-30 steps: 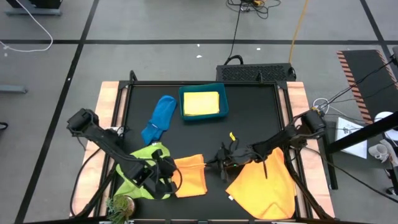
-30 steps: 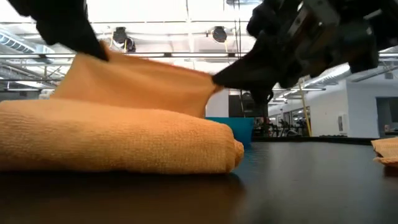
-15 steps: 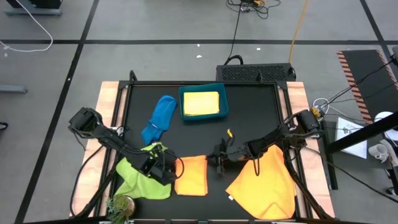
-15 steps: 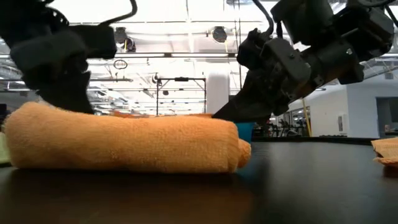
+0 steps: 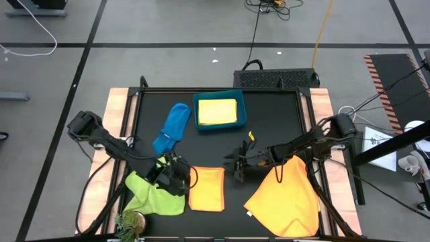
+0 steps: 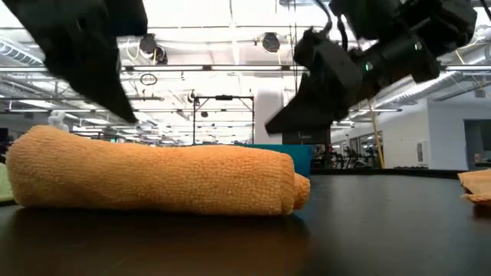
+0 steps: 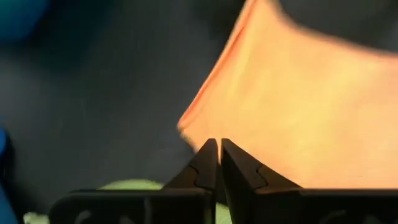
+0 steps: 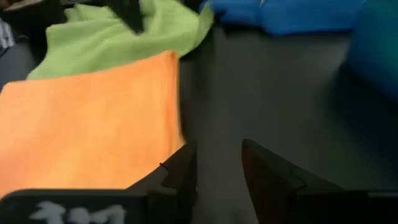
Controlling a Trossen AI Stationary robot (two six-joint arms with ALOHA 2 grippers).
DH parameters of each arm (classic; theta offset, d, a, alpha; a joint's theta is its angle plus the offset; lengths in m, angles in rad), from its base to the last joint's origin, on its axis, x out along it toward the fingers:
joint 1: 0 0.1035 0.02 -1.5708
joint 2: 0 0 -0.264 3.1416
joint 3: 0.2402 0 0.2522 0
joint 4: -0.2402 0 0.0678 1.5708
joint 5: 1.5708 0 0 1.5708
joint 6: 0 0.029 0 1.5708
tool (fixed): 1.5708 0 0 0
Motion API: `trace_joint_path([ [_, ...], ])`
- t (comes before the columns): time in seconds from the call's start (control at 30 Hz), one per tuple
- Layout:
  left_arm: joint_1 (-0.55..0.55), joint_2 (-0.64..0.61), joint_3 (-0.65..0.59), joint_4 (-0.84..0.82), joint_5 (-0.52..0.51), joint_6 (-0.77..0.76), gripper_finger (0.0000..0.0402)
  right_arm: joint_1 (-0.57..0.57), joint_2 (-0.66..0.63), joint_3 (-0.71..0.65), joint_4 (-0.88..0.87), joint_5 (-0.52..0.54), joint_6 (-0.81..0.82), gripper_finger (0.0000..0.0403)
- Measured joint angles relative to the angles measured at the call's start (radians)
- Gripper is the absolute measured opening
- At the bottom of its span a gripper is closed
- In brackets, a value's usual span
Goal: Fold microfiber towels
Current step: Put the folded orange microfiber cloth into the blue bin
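A folded orange towel [image 5: 207, 189] [image 6: 153, 180] lies flat on the black table near its front edge. My left gripper [image 5: 180, 176] [image 7: 219, 142] is shut, just off the towel's left far corner and above it in the low view. My right gripper [image 5: 236, 168] [image 8: 214, 149] stands open beside the towel's right far corner [image 8: 168, 62], with nothing between its fingers. A lime green towel [image 5: 149, 195] lies crumpled to the left. A second orange towel [image 5: 285, 202] lies spread under my right arm. A blue towel [image 5: 173, 128] lies farther back.
A teal bin [image 5: 220, 126] at the far middle holds a folded yellow towel [image 5: 217, 111]. A small plant-like object [image 5: 127, 222] sits at the front left corner. Bare black table shows between the bin and the folded orange towel.
Both grippers held the orange towel's upper layer raised, then carried it down. The layer now lies flat on the rest of the towel. Both grippers have let go and come up off the towel, my right one drawing away toward the far right.
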Motion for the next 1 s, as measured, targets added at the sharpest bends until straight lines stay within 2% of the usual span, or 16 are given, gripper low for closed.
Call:
trace_joint_path([
  [0.1, -0.028, -0.033, 0.001, 0.057, -0.032, 0.093, 0.0021, 0.002, -0.047, -0.002, 0.007, -0.004, -0.051, 0.0120],
  [0.23, -0.047, -0.027, 0.001, 0.108, -0.088, 0.193, 0.0021, 0.011, -0.049, -0.023, 0.056, -0.045, -0.096, 0.0120],
  [0.43, 0.014, 0.002, 0.001, 0.155, -0.113, 0.275, 0.0021, 0.009, -0.004, -0.043, 0.159, -0.142, -0.144, 0.0120],
  [0.6, 0.091, 0.004, 0.001, 0.243, -0.007, 0.358, 0.0021, 0.009, 0.026, -0.043, 0.228, -0.168, -0.153, 0.0120],
  [0.77, 0.111, 0.009, 0.001, 0.350, 0.064, 0.422, 0.0021, 0.010, 0.046, -0.043, 0.245, -0.167, -0.115, 0.0120],
  [0.87, 0.082, 0.036, 0.000, 0.397, 0.065, 0.397, 0.0021, 0.028, 0.048, -0.043, 0.265, -0.167, -0.079, 0.0120],
  [1.0, -0.008, 0.083, 0.002, 0.468, -0.020, 0.379, 0.0012, 0.082, 0.048, -0.043, 0.317, -0.168, -0.115, 0.0120],
])
